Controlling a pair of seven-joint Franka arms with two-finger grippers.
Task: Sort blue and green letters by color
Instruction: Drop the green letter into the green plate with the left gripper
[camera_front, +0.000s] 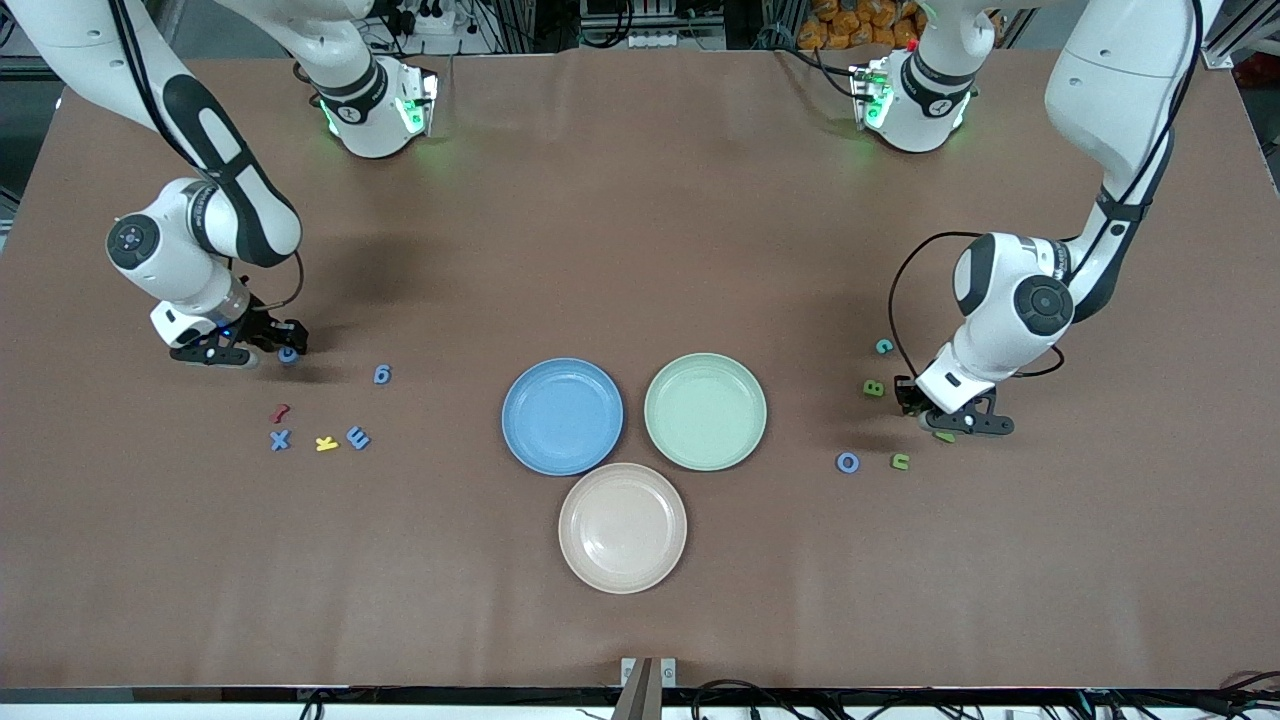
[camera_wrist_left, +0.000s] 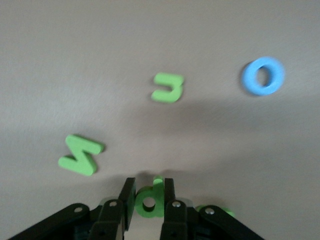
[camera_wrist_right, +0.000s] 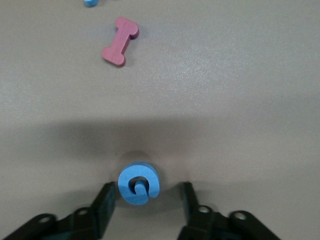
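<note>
Brown paper-like cover (camera_front: 640, 200) spans the table. Three plates sit near the middle: blue plate (camera_front: 562, 416) and green plate (camera_front: 705, 411) side by side, beige plate (camera_front: 622, 527) nearer the front camera.

Left gripper (camera_wrist_left: 148, 200) is down at the table toward the left arm's end, jaws clamped narrow on a green letter d (camera_wrist_left: 149, 199). In the left wrist view, a green zigzag letter (camera_wrist_left: 80, 154), a green U (camera_wrist_left: 168, 87) and a blue O (camera_wrist_left: 263, 75) lie apart on the cover. A green B (camera_front: 874, 387) and a teal C (camera_front: 884, 346) lie nearby.

Right gripper (camera_wrist_right: 145, 202) is low at the right arm's end, jaws part open around a blue G (camera_wrist_right: 138, 183); neither finger visibly touches it. A red letter I (camera_wrist_right: 120, 41) lies apart. A blue 6 (camera_front: 381, 374), blue X (camera_front: 280, 439), yellow K (camera_front: 326, 443) and blue E (camera_front: 358, 437) lie nearer the front camera.
</note>
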